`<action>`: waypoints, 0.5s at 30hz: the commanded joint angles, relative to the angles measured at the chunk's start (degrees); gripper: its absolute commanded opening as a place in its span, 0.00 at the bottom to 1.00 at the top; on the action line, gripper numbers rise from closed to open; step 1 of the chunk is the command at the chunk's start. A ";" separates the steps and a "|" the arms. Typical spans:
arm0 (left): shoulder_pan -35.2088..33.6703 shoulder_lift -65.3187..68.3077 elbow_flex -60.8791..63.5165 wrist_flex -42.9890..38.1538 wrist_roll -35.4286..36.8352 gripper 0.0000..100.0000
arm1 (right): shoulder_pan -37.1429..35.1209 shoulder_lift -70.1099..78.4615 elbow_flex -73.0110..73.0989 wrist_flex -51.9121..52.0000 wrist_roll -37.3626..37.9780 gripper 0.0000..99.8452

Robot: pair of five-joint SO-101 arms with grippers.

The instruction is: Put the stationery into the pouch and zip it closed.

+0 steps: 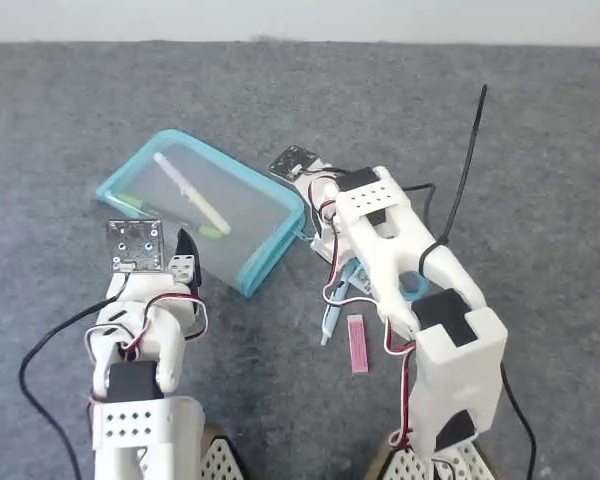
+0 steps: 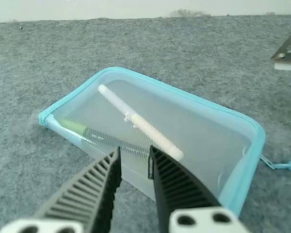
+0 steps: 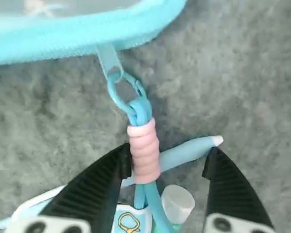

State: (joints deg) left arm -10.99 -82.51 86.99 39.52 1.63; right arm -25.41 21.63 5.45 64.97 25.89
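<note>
I have the pouch (image 1: 272,248) lying flat on the grey worktop (image 1: 520,130), slanted between the two arms. A white pen (image 2: 136,124) and a green marker (image 2: 75,127) are inside it, seen through the clear wall.

The left jaws (image 2: 134,154) hang just short of the pouch's near long edge. They stand a narrow gap apart and pinch nothing. From the left wrist camera the white pen's near end lines up just beyond the gap, but the tips are not touching the pouch.

The right jaws (image 3: 169,153) are spread wide at the pouch's corner, over the zip pull. A teal cord (image 3: 131,104) runs from the pouch's zip edge down into the gap. The pink ribbed sleeve (image 3: 144,150) on that cord rests against the inner face of one jaw, well apart from the other, so it is not yet clamped.

A pale blue pen (image 3: 186,149) lies on the worktop across the same gap, beneath the sleeve. From above, a pink stick (image 1: 357,343) lies just beside that pen, outside the pouch and just left of the right arm.
</note>
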 commanded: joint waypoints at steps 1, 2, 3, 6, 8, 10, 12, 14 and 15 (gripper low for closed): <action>0.35 -1.14 -0.40 -1.49 0.35 0.09 | -0.13 -0.84 -1.49 -1.10 -0.70 0.19; 0.35 -1.14 -0.40 -1.49 0.35 0.09 | -0.22 -0.92 -1.58 -1.10 -0.70 0.15; 0.35 -1.14 -0.40 -1.49 0.35 0.09 | -0.31 -0.92 -1.93 -1.10 -0.70 0.10; 0.44 -1.14 -0.40 -1.49 0.35 0.09 | -0.04 -0.84 -3.43 -0.57 -0.79 0.00; 0.44 -1.14 -0.40 -1.58 0.35 0.09 | 0.48 -0.84 -4.31 -0.40 -1.41 0.02; 0.44 -1.14 -0.40 -1.58 0.35 0.09 | 1.01 -0.84 -5.63 -0.04 -3.43 0.00; 0.44 -1.14 -0.40 -1.58 0.35 0.09 | 1.63 -0.92 -7.56 0.84 -5.36 0.01; 0.53 -1.14 -0.40 -1.58 0.35 0.09 | 2.15 -0.92 -9.93 2.42 -6.42 0.01; 0.53 -1.14 -0.40 -1.58 0.35 0.09 | 2.24 -0.92 -11.08 3.47 -6.59 0.01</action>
State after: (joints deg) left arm -10.99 -82.51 86.99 39.52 1.63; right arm -24.35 21.71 -0.44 66.11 21.05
